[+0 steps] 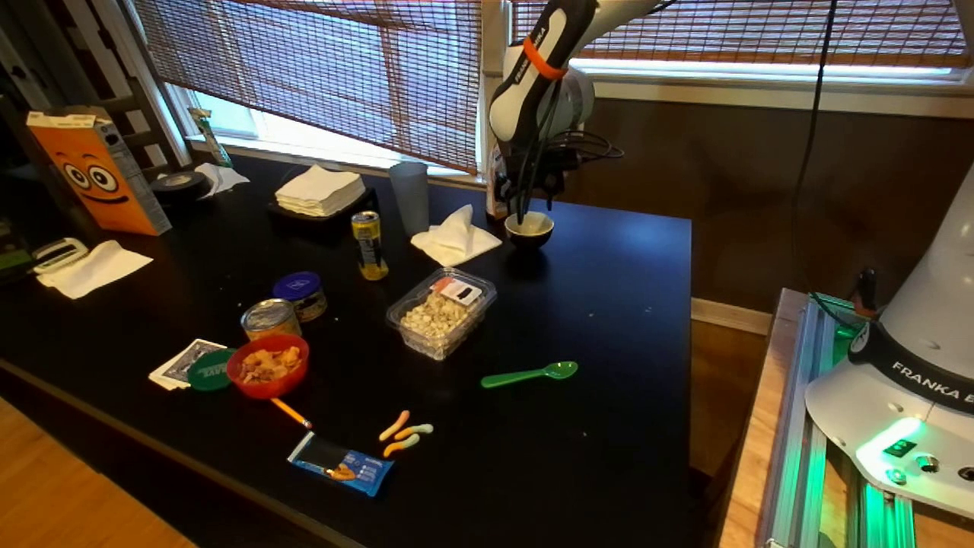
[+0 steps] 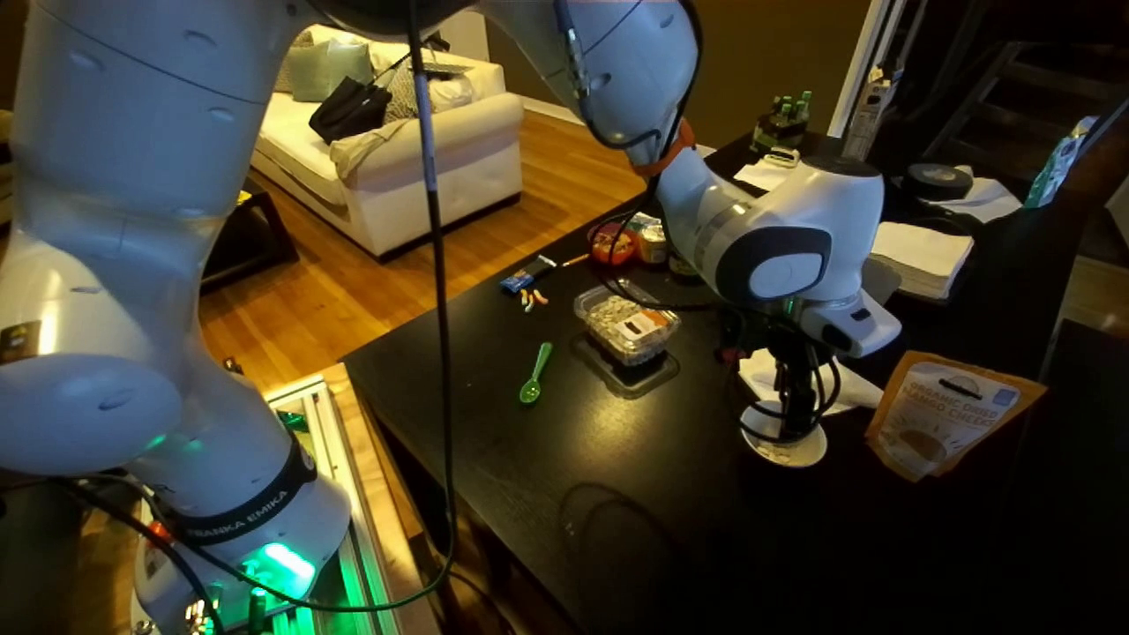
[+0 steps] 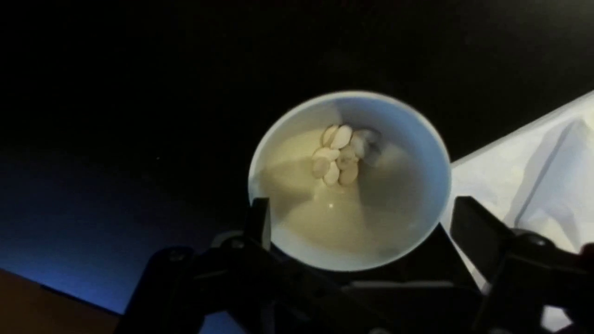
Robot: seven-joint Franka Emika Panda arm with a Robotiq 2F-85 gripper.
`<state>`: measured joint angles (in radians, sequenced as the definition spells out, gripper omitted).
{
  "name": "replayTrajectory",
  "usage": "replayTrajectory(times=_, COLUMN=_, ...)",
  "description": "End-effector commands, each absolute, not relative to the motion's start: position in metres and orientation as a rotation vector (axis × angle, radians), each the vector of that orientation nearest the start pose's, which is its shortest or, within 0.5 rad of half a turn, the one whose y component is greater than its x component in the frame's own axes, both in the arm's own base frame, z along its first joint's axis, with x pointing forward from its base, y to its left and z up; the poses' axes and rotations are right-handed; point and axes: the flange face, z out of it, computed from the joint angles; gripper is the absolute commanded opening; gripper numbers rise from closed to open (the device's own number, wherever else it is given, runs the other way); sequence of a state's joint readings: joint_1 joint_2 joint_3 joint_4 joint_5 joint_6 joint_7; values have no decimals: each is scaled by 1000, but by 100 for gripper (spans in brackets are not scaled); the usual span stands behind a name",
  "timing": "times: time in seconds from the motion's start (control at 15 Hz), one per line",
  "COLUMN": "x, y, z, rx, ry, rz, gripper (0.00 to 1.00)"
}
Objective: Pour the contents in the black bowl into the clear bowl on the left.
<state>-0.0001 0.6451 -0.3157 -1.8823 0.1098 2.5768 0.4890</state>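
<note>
You are hovering the gripper (image 3: 363, 211) at the black bowl (image 3: 343, 225), its fingers (image 3: 478, 232) standing wide apart; whether they are touching it is not showing. That bowl is sitting on the table (image 1: 609, 449) beside a white napkin (image 3: 506, 190), holding pale contents (image 3: 335, 155). The clear bowl (image 1: 469, 326) is resting between napkin and green spoon (image 1: 525, 376).

Cts: 1 blk bowl (image 3: 348, 218), 8+ pale pcs (image 3: 331, 174) inside (overlap, exact ct unclear), 1 clr bowl (image 1: 426, 345), 1 red bowl (image 1: 265, 390), 1 grn spoon (image 1: 530, 374), 3 gummies (image 1: 402, 445), 1 pencil (image 1: 292, 413), 1 blue bar pkt (image 1: 342, 463), 1 tall can (image 1: 370, 247), 1 tin (image 1: 272, 318), 1 blue-lid tub (image 1: 300, 289), 1 grn disc (image 1: 208, 370), 1 cup (image 1: 411, 198), 1 org box (image 1: 99, 175), 1 napkin stack (image 1: 319, 190), 1 mango bag (image 2: 953, 414), 1 sofa (image 2: 441, 185), 1 robot arm (image 1: 521, 99), 1 gripper (image 3: 362, 218).
</note>
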Motion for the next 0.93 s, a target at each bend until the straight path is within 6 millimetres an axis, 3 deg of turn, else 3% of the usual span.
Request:
replayTrajectory(times=0.0, x=610, y=-174, z=176, rx=-2991, ry=1229, rz=-127, gripper=100)
replayTrajectory(times=0.27, x=616, y=-161, z=163, rx=-3046, ry=1082, rz=-134, gripper=100)
replayTrajectory(times=0.47, x=621, y=-159, z=152, rx=-3093, ry=971, rz=-186, gripper=66)
replayTrajectory(times=0.67, x=626, y=-161, z=141, rx=-3130, ry=873, rz=-291, gripper=54)
replayTrajectory(times=0.73, x=625, y=-162, z=138, rx=-3135, ry=849, rz=-314, gripper=38)
replayTrajectory(times=0.87, x=624, y=-162, z=135, rx=-3141, ry=812, rz=-340, gripper=24)
